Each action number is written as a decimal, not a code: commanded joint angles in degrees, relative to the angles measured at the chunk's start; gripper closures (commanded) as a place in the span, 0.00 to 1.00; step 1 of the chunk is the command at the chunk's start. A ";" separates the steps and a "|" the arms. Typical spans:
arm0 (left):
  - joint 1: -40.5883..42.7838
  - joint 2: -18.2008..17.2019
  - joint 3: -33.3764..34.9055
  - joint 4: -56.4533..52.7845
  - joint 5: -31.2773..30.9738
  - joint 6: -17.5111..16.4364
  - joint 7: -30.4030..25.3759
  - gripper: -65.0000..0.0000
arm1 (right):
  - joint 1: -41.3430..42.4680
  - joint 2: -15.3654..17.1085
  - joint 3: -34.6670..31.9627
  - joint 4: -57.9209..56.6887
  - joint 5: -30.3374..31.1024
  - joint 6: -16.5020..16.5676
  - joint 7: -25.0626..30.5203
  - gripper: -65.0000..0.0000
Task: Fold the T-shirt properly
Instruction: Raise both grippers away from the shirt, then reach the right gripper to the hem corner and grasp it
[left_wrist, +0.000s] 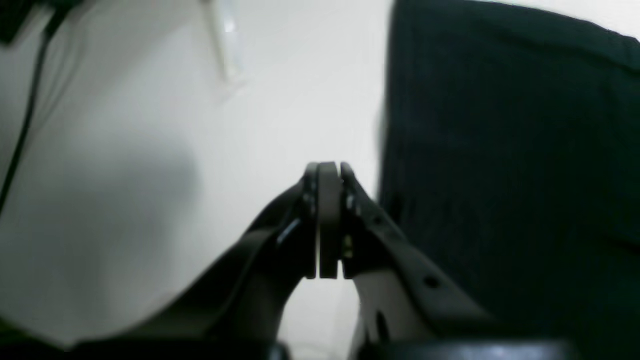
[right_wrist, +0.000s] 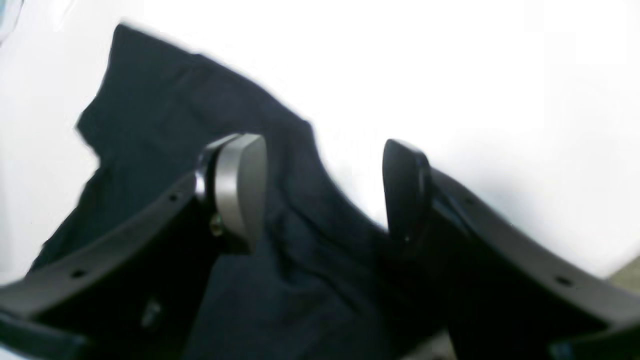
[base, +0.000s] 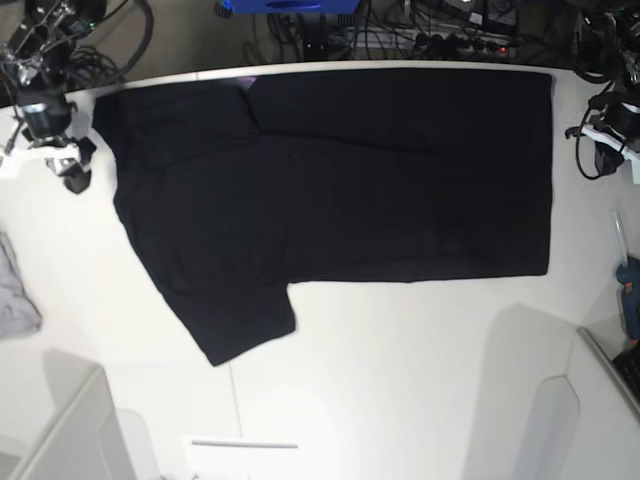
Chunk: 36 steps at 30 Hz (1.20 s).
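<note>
The black T-shirt (base: 350, 170) lies spread flat, plain side up, across the far half of the white table (base: 400, 350); one short sleeve points toward the front left. In the left wrist view my left gripper (left_wrist: 328, 172) is shut with nothing between its pads, over bare table just left of a straight edge of the T-shirt (left_wrist: 500, 150). In the right wrist view my right gripper (right_wrist: 322, 150) stands open and empty above a curved edge of the T-shirt (right_wrist: 165, 115); its fingers are clear of the cloth.
A small grey cloth (base: 15, 290) lies at the table's left edge. A black stand (base: 45, 120) sits at the back left, cables and gear (base: 610, 120) at the back right. A thin white strip (base: 243, 443) lies near the front edge.
</note>
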 joint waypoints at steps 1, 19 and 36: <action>-0.20 -1.16 -0.46 0.65 1.62 0.42 -1.04 1.00 | 1.56 0.87 0.31 1.11 0.65 0.41 0.41 0.46; -12.86 -1.51 8.68 -3.57 5.31 0.16 -1.04 1.00 | 24.15 13.71 -15.77 -22.36 0.56 0.32 -1.88 0.47; -14.36 -6.08 11.32 -12.18 5.13 0.16 -1.13 1.00 | 48.68 20.39 -42.24 -62.10 0.74 8.14 12.63 0.46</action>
